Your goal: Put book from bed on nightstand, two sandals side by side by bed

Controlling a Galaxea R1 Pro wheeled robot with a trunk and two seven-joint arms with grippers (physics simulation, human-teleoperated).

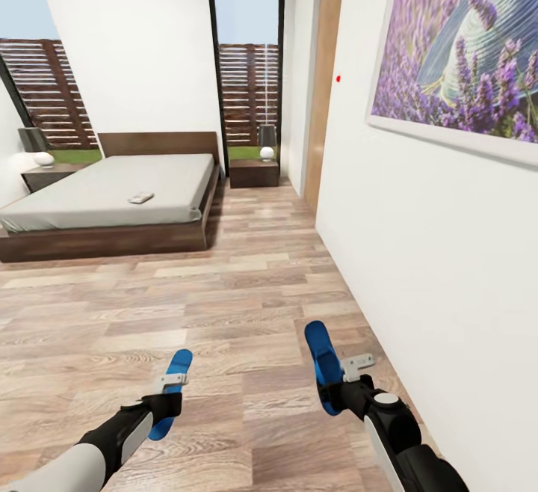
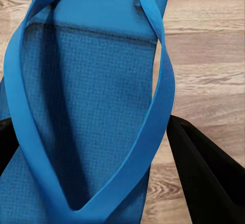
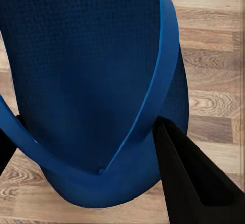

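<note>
Head view: a white-walled bedroom with plank floor (image 1: 224, 290); the bed (image 1: 112, 200) lies at ten o'clock with the book (image 1: 140, 197) on it. The left gripper (image 1: 166, 395) and right gripper (image 1: 340, 380) each clasp a blue sandal.

Left wrist view: left sandal (image 2: 87, 106) pinched between dark fingers (image 2: 209, 178).

Right wrist view: right sandal (image 3: 92, 81) likewise clamped. Carry both level toward the bedside, keeping the grips firm

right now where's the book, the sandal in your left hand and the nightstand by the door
book (image 1: 140, 197), head view, middle of its cover, lying on the mattress
sandal in left hand (image 2: 97, 96), left wrist view, textured footbed between the straps
nightstand by the door (image 1: 253, 174), head view, its front face
</note>
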